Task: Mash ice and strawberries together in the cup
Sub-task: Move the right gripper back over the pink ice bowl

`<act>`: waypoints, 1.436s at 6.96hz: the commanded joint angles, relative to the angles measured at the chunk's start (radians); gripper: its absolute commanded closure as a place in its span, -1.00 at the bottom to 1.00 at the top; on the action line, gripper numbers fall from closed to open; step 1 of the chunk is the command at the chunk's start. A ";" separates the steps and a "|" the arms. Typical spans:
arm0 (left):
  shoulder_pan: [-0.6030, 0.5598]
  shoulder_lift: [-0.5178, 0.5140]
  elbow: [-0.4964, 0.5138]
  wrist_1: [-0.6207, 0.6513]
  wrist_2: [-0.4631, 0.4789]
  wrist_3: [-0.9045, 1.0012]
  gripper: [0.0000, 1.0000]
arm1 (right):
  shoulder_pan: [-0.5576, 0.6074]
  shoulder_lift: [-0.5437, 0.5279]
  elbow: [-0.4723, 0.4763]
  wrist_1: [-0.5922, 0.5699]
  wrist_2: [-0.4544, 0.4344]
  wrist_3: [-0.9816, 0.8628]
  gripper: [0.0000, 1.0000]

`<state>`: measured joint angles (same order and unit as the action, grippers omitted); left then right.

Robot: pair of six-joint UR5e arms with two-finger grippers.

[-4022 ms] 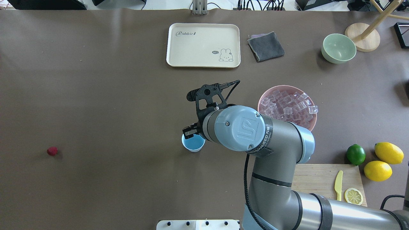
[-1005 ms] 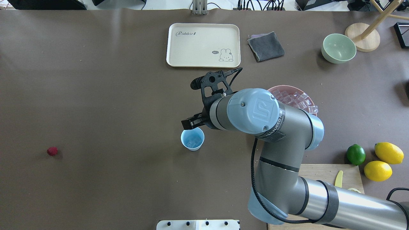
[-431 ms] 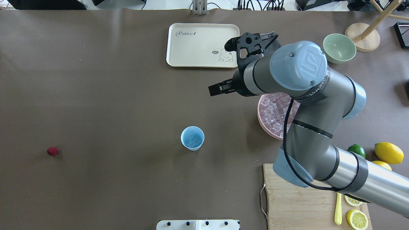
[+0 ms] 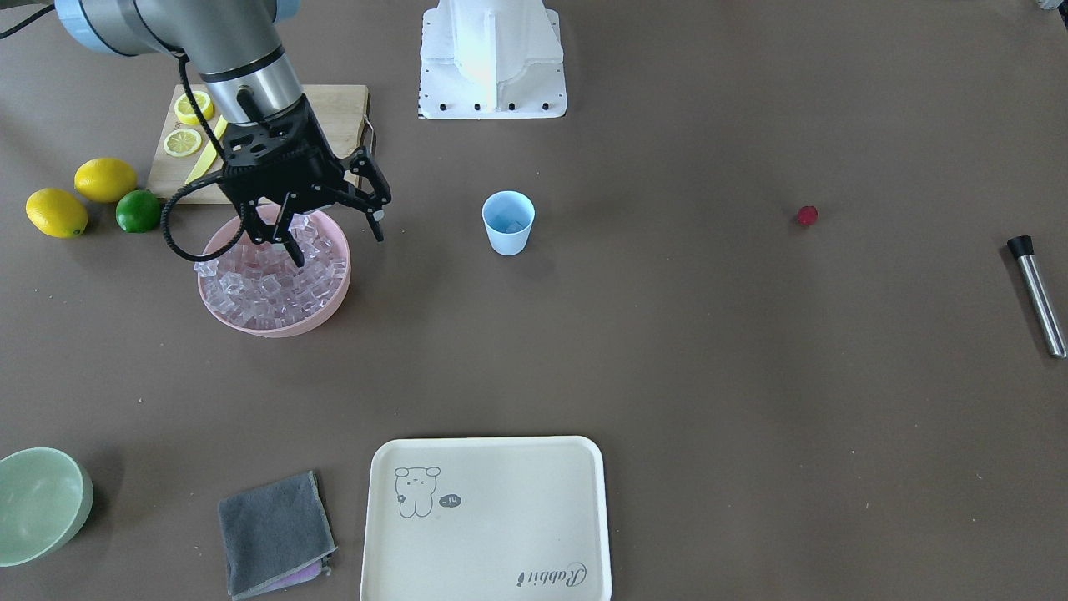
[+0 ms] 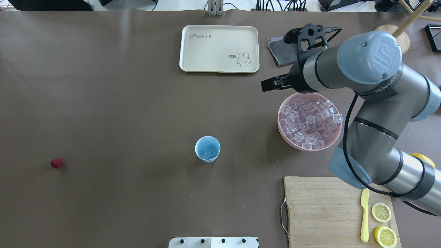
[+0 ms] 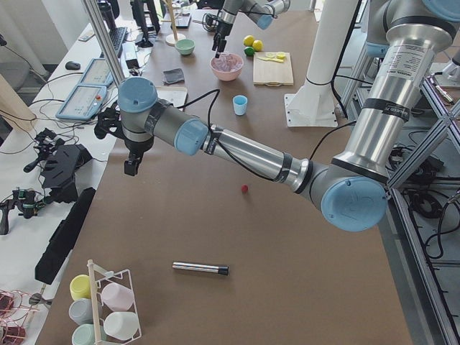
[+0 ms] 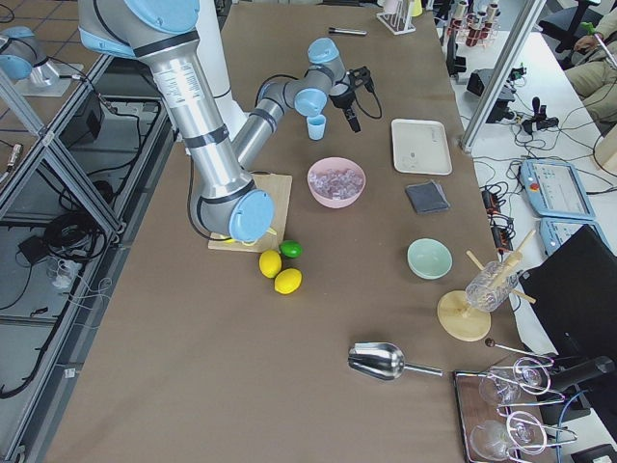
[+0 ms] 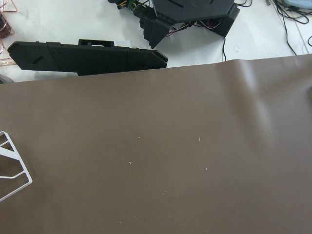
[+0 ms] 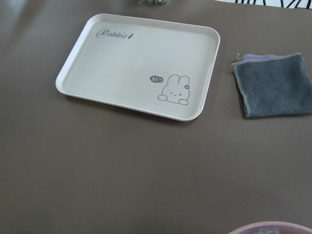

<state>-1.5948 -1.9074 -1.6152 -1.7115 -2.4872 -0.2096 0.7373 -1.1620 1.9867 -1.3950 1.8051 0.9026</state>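
Note:
The light blue cup (image 5: pixel 207 153) (image 4: pixel 507 221) stands upright mid-table with a few ice cubes (image 5: pixel 207 151) inside. More ice (image 5: pixel 308 120) fills the pink bowl (image 5: pixel 283 132) to its right. The strawberry (image 5: pixel 56 163) (image 4: pixel 806 215) lies alone far out on the left half. My right gripper (image 4: pixel 334 240) hangs open and empty above the bowl's cup-side, well clear of the cup. My left gripper (image 6: pixel 131 167) shows only in the exterior left view, past the table's left end; it is open.
A metal rod with a black tip (image 4: pixel 1035 292) lies beyond the strawberry. A cream tray (image 5: pixel 219 48), grey cloth (image 5: pixel 280 51) and green bowl (image 4: pixel 37 505) sit along the far side. A cutting board (image 5: pixel 320 210) with lemon slices and a yellow knife is front right.
My right gripper rose off the cup, then swung right and away to the pink bowl. The cup stays in place with ice showing in it.

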 commanded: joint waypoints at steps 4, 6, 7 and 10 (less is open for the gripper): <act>0.003 -0.001 -0.023 0.000 0.001 0.001 -0.97 | 0.155 -0.227 0.006 0.001 0.094 -0.253 -0.99; 0.003 0.001 -0.038 0.000 0.001 0.001 -0.97 | 0.155 -0.286 0.003 0.001 0.083 -0.255 -0.99; 0.003 0.001 -0.041 0.000 0.001 0.001 -0.97 | 0.152 -0.289 -0.008 -0.001 0.086 -0.252 -0.98; 0.003 -0.001 -0.040 0.000 0.002 0.001 -0.97 | 0.105 -0.283 -0.037 -0.001 0.079 -0.243 -0.92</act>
<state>-1.5923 -1.9070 -1.6572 -1.7119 -2.4856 -0.2086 0.8617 -1.4473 1.9632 -1.3959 1.8903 0.6572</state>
